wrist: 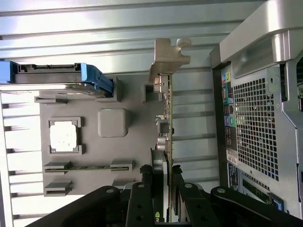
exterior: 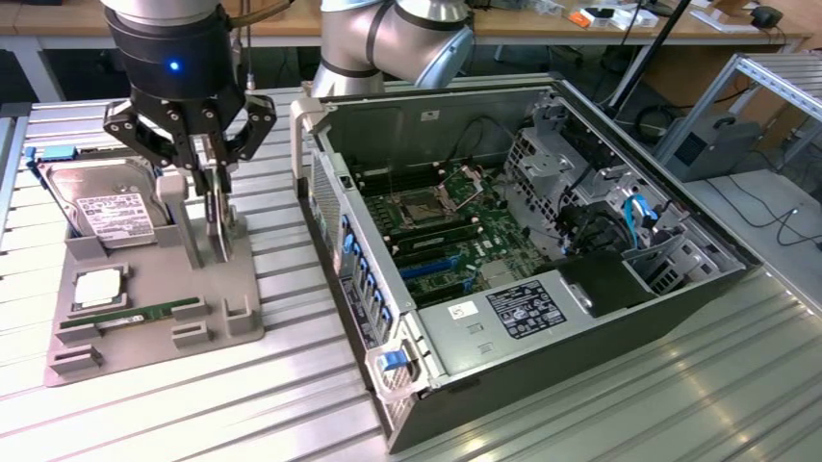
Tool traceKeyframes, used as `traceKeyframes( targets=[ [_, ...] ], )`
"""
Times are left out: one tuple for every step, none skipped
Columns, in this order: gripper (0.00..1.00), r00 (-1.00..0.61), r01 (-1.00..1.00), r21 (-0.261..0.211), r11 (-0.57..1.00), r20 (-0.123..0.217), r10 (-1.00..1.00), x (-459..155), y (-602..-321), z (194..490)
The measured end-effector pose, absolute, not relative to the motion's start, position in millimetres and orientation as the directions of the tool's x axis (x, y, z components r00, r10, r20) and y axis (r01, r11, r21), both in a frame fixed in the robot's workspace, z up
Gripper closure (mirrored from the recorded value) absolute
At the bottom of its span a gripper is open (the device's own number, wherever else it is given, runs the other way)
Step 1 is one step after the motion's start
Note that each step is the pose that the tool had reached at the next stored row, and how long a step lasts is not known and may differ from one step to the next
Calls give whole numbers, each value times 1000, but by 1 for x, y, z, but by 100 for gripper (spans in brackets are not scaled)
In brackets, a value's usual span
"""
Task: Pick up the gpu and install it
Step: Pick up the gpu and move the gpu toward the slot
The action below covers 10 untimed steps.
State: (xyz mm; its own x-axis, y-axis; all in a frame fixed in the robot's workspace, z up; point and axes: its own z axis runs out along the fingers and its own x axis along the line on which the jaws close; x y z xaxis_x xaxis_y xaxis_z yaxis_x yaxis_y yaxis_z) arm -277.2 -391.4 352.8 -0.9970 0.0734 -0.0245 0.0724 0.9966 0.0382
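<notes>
The gpu (exterior: pixel 221 233) hangs on edge above the grey holder tray (exterior: pixel 218 332), at the exterior view's left. In the wrist view the gpu (wrist: pixel 168 120) is seen edge-on as a thin card, and its metal bracket (wrist: pixel 168 56) lies at the end far from the fingers. My gripper (exterior: pixel 214 200) reaches straight down onto the card's upper edge. Its black fingers (wrist: pixel 158 172) sit tight against both faces, so the gripper (wrist: pixel 167 178) is shut on the card. The card's lower edge is clear of the tray (wrist: pixel 132 142).
The open computer case (exterior: pixel 346 125) lies right of the tray, its motherboard (exterior: pixel 444 226) facing up. The tray carries a hard drive (exterior: pixel 110 207) in a blue frame (wrist: pixel 61 78), a square chip (exterior: pixel 100 289) and a green memory stick (exterior: pixel 141 313). Ribbed metal tabletop lies all around.
</notes>
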Motion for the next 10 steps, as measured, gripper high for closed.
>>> traceKeyframes(
  targets=[
    [73, -997, 72, 38, 997, -25, 73, -277, -391, 353],
    [73, -997, 72, 38, 997, -25, 73, -277, -391, 355],
    [73, -997, 72, 38, 997, -25, 73, -277, -391, 355],
    [73, -997, 72, 38, 997, -25, 73, -277, -391, 356],
    [73, -997, 72, 38, 997, -25, 73, -277, -391, 358],
    [73, -997, 72, 38, 997, -24, 73, -277, -391, 359],
    [73, -997, 72, 38, 997, -25, 73, -277, -391, 361],
    [73, -997, 72, 38, 997, -25, 73, -277, -391, 362],
    [73, -997, 72, 38, 997, -25, 73, -277, -391, 363],
    [73, -997, 72, 38, 997, -24, 73, -277, -391, 365]
  ],
)
